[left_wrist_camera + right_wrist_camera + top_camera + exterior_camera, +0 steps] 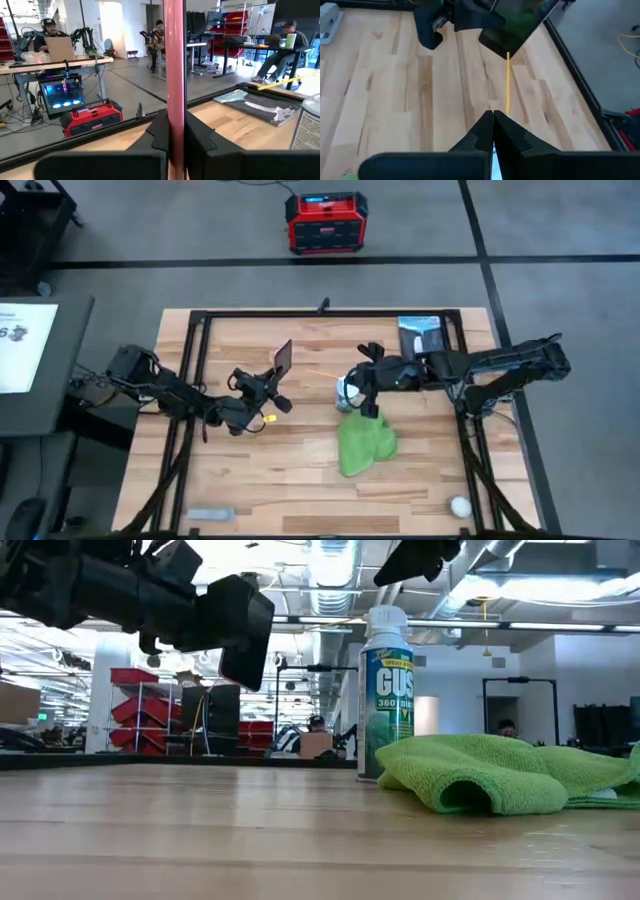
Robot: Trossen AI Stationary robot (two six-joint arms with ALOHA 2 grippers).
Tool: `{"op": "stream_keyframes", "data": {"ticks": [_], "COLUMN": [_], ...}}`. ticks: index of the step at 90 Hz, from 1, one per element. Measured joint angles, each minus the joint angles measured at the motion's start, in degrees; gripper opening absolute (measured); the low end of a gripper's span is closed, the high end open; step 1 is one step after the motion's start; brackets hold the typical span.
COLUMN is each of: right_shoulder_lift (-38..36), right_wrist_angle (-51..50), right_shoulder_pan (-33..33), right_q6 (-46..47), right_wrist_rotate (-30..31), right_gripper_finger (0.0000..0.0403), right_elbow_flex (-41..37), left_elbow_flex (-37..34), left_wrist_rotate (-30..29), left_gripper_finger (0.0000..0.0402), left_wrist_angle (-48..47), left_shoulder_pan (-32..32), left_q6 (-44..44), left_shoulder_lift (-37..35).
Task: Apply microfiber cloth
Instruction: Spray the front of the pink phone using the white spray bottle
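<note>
Left gripper [277, 385] gripping pink phone [283, 359] upright, jaws clamping its edge. Right gripper [372, 408] hovering over spray can beside microfiber cloth [366, 444] heaped on worktop [300, 480], jaws closed, empty. Advice: opening wide, pinching cloth ridge beside spray can [386, 690].

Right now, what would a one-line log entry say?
left end effector: shut on pink phone, raised | right end effector: shut, over spray can | cloth: on table, not held
</note>
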Motion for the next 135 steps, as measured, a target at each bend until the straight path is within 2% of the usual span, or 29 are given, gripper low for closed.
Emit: {"op": "stream_keyframes", "data": {"ticks": [21, 40, 62, 72, 135], "right_shoulder_lift": [4.4, 9.2, 8.5, 8.5, 8.5], "right_wrist_angle": [-1.1, -4.4, -5.9, -9.7, -13.1], "right_shoulder_pan": [-1.0, -1.0, -1.1, -1.8, -3.8], "right_q6": [-1.3, -3.8, -5.4, -5.7, -5.0], "right_wrist_rotate": [-2.1, -2.1, -2.0, -1.8, -1.8], "right_gripper_finger": [0.0000, 0.0000, 0.0000, 0.0000, 0.0000], "right_elbow_flex": [2.3, 8.0, 10.2, 11.6, 11.6], "left_elbow_flex": [0.0, 0.1, 0.1, 0.1, 0.1], "left_wrist_rotate": [-3.0, -3.4, -3.5, -3.5, -3.1], "left_gripper_finger": [0.0005, 0.0004, 0.0004, 0.0004, 0.0004], "left_wrist_angle": [1.5, 4.6, 6.3, 6.3, 6.3], "left_shoulder_pan": [-0.6, -2.3, -3.7, -3.7, -3.8], "left_q6": [-2.6, 1.3, 4.2, 4.0, 3.0], "left_shoulder_lift": [4.0, 5.0, 5.0, 5.0, 5.0]}}
